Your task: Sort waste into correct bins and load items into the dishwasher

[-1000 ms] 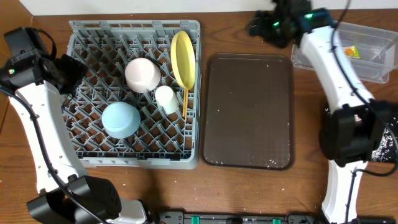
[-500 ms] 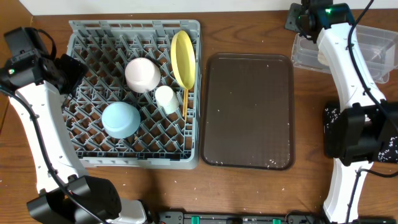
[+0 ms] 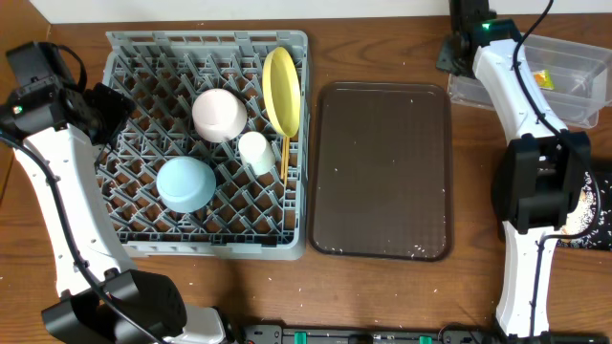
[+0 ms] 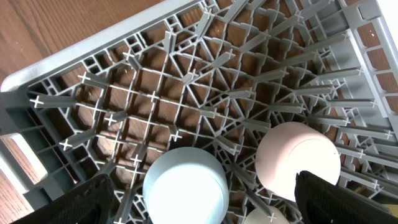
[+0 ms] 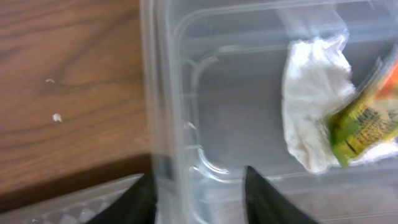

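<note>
The grey dish rack (image 3: 134,210) holds an upturned pale pink bowl (image 3: 220,115), an upturned light blue bowl (image 3: 185,183), a white cup (image 3: 254,151), a yellow plate (image 3: 280,91) on edge, and chopsticks (image 3: 285,158). My left gripper (image 3: 105,110) hovers open over the rack's left side, above the blue bowl (image 4: 185,186) and pink bowl (image 4: 298,158). My right gripper (image 5: 199,202) is open, its fingers either side of the left wall of the clear tub (image 5: 168,93). The tub (image 3: 574,96) holds a white tissue (image 5: 314,106) and a wrapper (image 5: 367,118).
A dark brown serving tray (image 3: 382,170) lies between the rack and the right arm. A black tray (image 3: 598,215) speckled with pale crumbs lies at the right edge, partly hidden by the arm. A few crumbs dot the wood (image 5: 56,117).
My right gripper has swung right from above the brown tray's far corner to the clear tub's left end. The left arm and the dishes have not moved.
</note>
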Motion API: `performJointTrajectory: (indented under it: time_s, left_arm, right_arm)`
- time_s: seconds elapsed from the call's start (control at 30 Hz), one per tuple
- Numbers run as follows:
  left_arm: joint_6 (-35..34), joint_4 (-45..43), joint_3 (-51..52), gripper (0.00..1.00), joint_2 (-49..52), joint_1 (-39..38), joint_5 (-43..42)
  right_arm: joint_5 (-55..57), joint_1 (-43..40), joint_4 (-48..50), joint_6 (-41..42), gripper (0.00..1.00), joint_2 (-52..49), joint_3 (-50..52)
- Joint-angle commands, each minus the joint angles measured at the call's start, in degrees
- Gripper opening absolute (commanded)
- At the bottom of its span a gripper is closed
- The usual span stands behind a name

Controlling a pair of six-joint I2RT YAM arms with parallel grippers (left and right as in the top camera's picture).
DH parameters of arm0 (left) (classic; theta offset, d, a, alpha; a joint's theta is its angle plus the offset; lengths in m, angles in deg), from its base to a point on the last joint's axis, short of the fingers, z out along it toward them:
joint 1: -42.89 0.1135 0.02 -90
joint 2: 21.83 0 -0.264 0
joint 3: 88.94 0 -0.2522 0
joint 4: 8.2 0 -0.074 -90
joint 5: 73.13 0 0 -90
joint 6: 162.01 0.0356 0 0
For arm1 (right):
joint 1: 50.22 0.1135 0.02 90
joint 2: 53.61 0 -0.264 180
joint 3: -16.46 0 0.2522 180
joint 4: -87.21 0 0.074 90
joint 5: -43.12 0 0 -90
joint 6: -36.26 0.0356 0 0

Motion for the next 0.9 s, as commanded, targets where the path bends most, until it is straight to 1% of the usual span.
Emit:
performJointTrajectory:
  time_s: [0.0, 0.07, 0.2, 0.47, 0.57, 0.7, 0.87]
  left_arm:
    - [-0.5, 0.2, 0.0, 0.93, 0.1, 0.1, 0.3]
    - [-0.5, 0.2, 0.0, 0.93, 0.1, 0.1, 0.3]
    - [-0.5, 0.2, 0.0, 0.93, 0.1, 0.1, 0.3]
    - [-0.5, 0.2, 0.0, 0.93, 0.1, 0.1, 0.3]
    - [-0.5, 0.2, 0.0, 0.93, 0.1, 0.1, 0.3]
    - [-0.5, 0.2, 0.0, 0.93, 0.1, 0.1, 0.3]
    - [-0.5, 0.2, 0.0, 0.93, 0.1, 0.1, 0.3]
  right_arm:
    - [1.7, -1.6, -1.3, 1.2, 0.34, 0.1, -0.6]
    - [1.7, -2.2, -2.8, 1.1, 0.27, 0.1, -0.5]
    - [1.4, -3.3, -6.1, 1.1, 0.17, 0.1, -0.1]
    - [-0.5, -3.5, -13.1, 1.0, 0.12, 0.1, -0.1]
    - [-1.1, -3.5, -15.5, 0.9, 0.08, 0.1, -0.1]
    - [-1.1, -3.5, -16.0, -1.1, 0.11, 0.2, -0.1]
    - [-1.1, -3.6, -15.4, -2.1, 0.21, 0.7, -0.1]
